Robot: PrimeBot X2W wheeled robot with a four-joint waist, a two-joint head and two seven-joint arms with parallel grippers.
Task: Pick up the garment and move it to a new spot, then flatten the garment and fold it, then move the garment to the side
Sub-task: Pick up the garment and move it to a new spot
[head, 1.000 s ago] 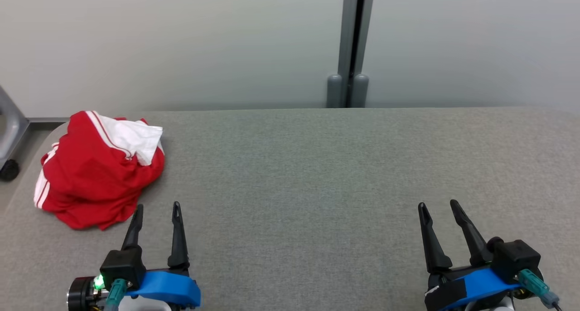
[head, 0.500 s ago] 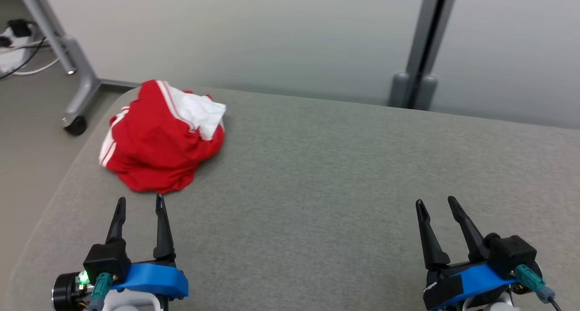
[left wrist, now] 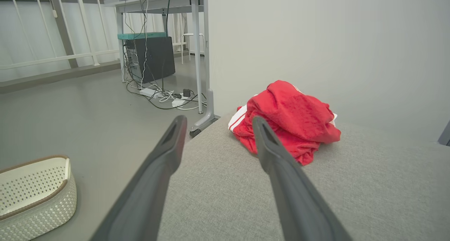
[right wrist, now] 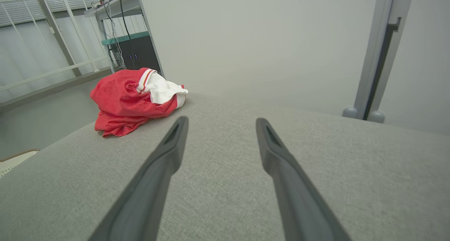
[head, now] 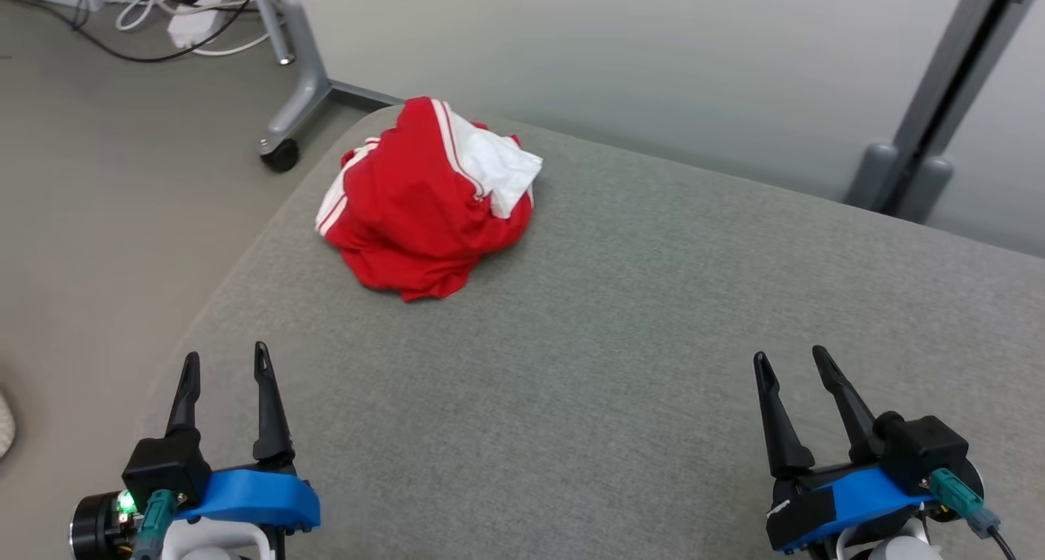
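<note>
Item one: garment, red with white stripes and a white panel, crumpled in a heap at the far left corner of the grey fabric-covered surface, close to its edge. Left jaws: two dark fingers spread apart, released, nothing between them, over the near left edge, well short of the garment. Right jaws: dark fingers likewise parted and holding nothing, over the near right part of the surface, well apart from the garment. Beyond the corner, on the floor: a grey desk leg on a castor and tangled cables. A white perforated basket stands on the floor beside the surface. Grey post against the pale wall.
</note>
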